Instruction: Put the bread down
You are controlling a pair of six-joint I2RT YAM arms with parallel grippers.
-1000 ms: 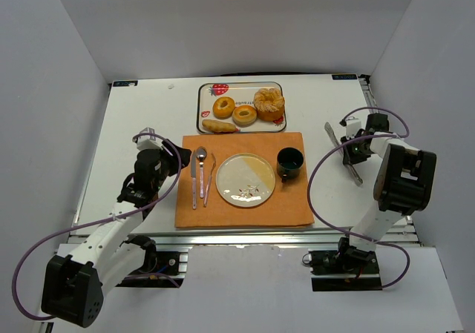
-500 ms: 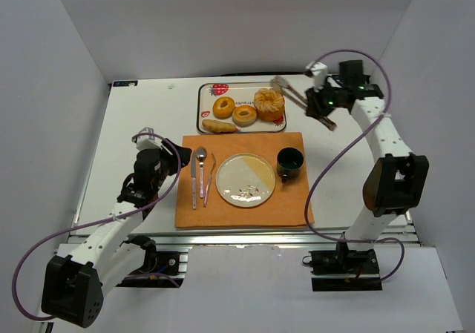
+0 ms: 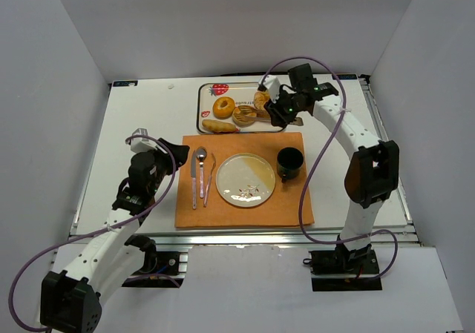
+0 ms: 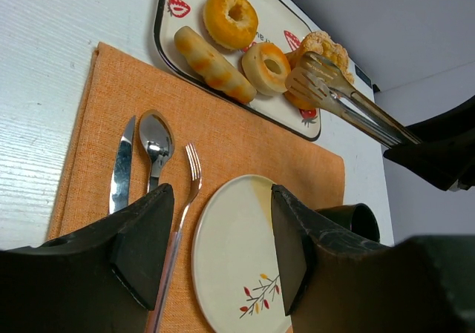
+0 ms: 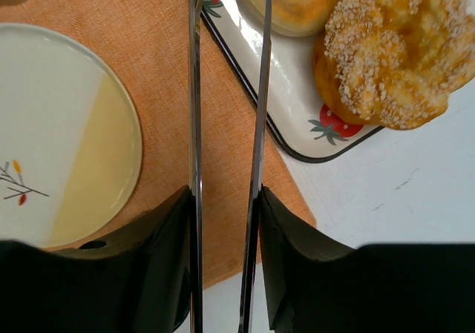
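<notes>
Reaching over the tray [image 4: 160, 29] at the far side of the desk [image 3: 141, 118], the R hand [image 5: 225, 199] is closed on a pair of metal tongs [image 4: 352, 109]; both fingers press the tong arms from outside, and the arms run parallel w/ a narrow gap btwn them. Tong tips are slightly apart and empty. They sit low over the tray, btwn the pale ring [image 4: 267, 66] and the sugared bun [image 4: 323, 47]; from the top view they overlap the pale ring. Contact w/ either piece: cannot tell. All bread is on the tray: ring donut [image 4: 231, 15] at the far left, long roll [image 4: 214, 64] along the near edge, pale ring in the ctr, sugared bun at the right end. No piece is lifted. The plate [image 3: 246, 179] lies bare on the orange placemat [image 3: 245, 214] just in front of the tray, w/ a dark cup [image 3: 290, 162] just beside it on the right. Knife [image 3: 194, 179], spoon [image 3: 201, 166] and fork [image 3: 209, 181] lie side by side left of the plate, on the mat. The L hand [image 4: 219, 236] hangs above the mat's left edge near the cutlery, fingers wide apart, holding nothing, well apart from the tray.
</notes>
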